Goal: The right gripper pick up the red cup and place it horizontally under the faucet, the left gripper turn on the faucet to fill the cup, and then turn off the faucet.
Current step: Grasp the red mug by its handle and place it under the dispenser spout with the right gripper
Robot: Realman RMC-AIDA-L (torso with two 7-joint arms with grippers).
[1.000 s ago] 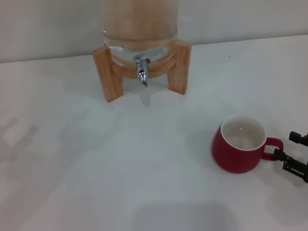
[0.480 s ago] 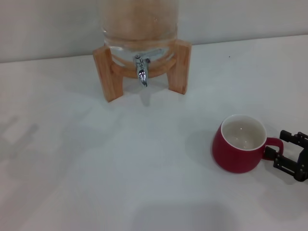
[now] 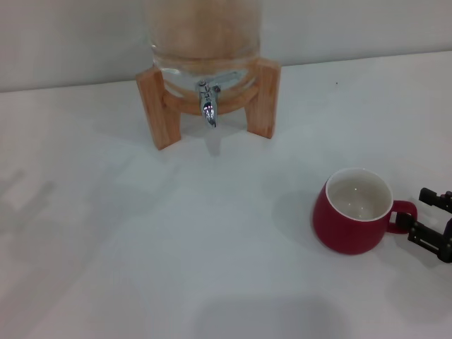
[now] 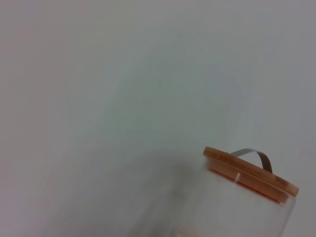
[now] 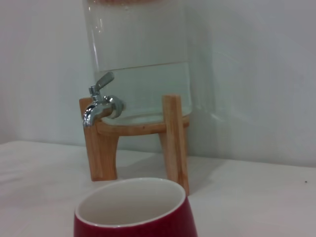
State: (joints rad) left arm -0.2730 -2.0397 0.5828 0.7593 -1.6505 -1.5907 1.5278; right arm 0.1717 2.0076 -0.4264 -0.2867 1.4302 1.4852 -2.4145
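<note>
The red cup (image 3: 352,212) stands upright on the white table at the right, its white inside empty and its loop handle (image 3: 402,216) pointing right. My right gripper (image 3: 424,217) is at the right edge, open, with one finger on each side of the handle's end and not closed on it. The cup's rim fills the foreground of the right wrist view (image 5: 132,212). The chrome faucet (image 3: 207,104) hangs from the glass jar at the back, lever up and no water running; it also shows in the right wrist view (image 5: 100,105). The left gripper is out of view.
The glass jar (image 3: 205,42), part filled with water, sits on a wooden stand (image 3: 157,106) at the back near the wall. Its wooden lid with a metal handle (image 4: 249,170) shows in the left wrist view. Bare white table (image 3: 141,233) lies between the stand and the cup.
My right gripper came in from the right edge toward the cup's handle, then eased back a little to the right. The cup shifted very slightly right.
</note>
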